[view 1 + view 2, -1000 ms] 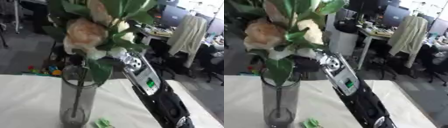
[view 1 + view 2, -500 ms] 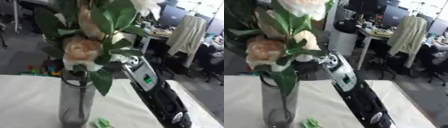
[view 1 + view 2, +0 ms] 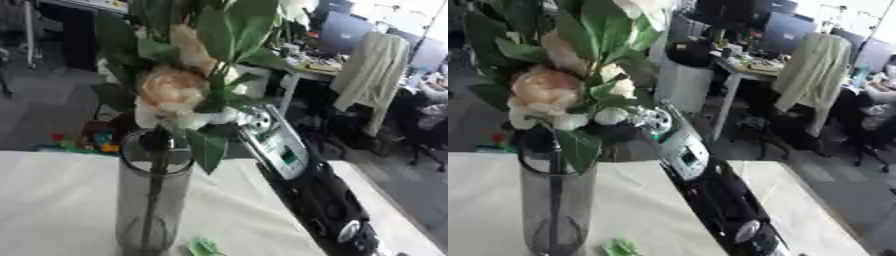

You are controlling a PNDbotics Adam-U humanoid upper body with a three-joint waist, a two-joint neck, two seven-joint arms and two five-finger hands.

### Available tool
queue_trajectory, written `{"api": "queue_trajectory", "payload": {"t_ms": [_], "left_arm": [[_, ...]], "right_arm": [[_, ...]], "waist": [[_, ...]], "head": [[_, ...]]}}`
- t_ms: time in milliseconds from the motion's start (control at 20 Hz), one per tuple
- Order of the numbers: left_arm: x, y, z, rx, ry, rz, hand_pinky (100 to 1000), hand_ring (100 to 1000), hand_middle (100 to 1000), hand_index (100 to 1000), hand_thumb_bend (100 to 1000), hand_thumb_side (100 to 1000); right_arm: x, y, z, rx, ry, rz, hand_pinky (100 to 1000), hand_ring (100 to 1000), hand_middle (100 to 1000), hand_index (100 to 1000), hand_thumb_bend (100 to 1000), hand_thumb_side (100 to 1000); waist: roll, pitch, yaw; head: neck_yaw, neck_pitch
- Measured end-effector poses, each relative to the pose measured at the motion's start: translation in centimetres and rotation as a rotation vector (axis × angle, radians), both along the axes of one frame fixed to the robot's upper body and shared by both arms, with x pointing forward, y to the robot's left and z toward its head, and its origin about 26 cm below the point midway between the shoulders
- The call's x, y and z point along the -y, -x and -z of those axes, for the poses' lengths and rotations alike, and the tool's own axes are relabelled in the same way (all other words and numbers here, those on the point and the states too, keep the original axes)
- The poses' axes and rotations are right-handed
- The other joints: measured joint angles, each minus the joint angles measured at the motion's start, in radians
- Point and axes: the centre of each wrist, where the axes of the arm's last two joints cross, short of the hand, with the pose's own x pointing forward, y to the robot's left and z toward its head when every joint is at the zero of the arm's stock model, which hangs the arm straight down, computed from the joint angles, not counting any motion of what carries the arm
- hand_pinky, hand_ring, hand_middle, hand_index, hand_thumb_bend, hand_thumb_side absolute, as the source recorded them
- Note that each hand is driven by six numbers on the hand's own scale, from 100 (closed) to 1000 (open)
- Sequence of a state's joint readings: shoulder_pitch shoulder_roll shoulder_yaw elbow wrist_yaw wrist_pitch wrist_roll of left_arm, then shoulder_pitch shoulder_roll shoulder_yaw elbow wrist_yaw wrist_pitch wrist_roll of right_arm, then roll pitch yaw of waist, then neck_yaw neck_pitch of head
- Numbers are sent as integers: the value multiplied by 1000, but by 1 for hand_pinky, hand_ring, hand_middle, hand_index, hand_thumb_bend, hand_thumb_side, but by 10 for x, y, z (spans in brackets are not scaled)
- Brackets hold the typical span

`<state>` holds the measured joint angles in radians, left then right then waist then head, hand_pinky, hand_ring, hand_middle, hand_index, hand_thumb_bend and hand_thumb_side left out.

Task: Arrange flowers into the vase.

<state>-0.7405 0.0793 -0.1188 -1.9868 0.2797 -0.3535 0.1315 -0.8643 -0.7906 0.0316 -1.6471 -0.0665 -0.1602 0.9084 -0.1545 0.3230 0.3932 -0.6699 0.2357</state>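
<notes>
Flowers, a bunch of peach and cream blooms with broad green leaves (image 3: 175,90), stood with their stems down inside the tall smoky glass vase (image 3: 153,200) on the white table (image 3: 52,200). Beside the vase, the robot's black right arm (image 3: 302,185) reached up behind the blooms, presumably steadying them; its hand was hidden, so I could not tell its fingers.

I stood in an office: behind my counter (image 3: 52,200) were a desk (image 3: 750,70) crowded with monitors (image 3: 785,27), a swivel chair (image 3: 420,125), and a pale coat (image 3: 372,75) hanging up.
</notes>
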Motion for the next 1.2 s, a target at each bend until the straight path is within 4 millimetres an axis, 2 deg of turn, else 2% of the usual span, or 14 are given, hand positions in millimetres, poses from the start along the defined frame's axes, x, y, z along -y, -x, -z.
{"api": "queue_trajectory", "payload": {"t_ms": [100, 650, 1200], "left_arm": [[0, 0, 0, 0, 0, 0, 723, 839, 754, 898, 256, 972], [0, 0, 0, 0, -2, 0, 724, 839, 753, 898, 255, 972], [0, 0, 0, -1, -4, 0, 724, 839, 747, 898, 257, 973]], "right_arm": [[0, -1, 1, -12, -6, -5, 1000, 1000, 902, 1000, 464, 1000], [2, 0, -2, -6, 3, -9, 1000, 1000, 1000, 1000, 483, 1000], [8, 3, -8, 24, 15, 1, 1000, 1000, 1000, 1000, 494, 925]], "waist": [[0, 0, -1], [0, 0, -5], [-3, -1, -10]], "head": [[-1, 0], [-7, -1], [-9, -1]]}}
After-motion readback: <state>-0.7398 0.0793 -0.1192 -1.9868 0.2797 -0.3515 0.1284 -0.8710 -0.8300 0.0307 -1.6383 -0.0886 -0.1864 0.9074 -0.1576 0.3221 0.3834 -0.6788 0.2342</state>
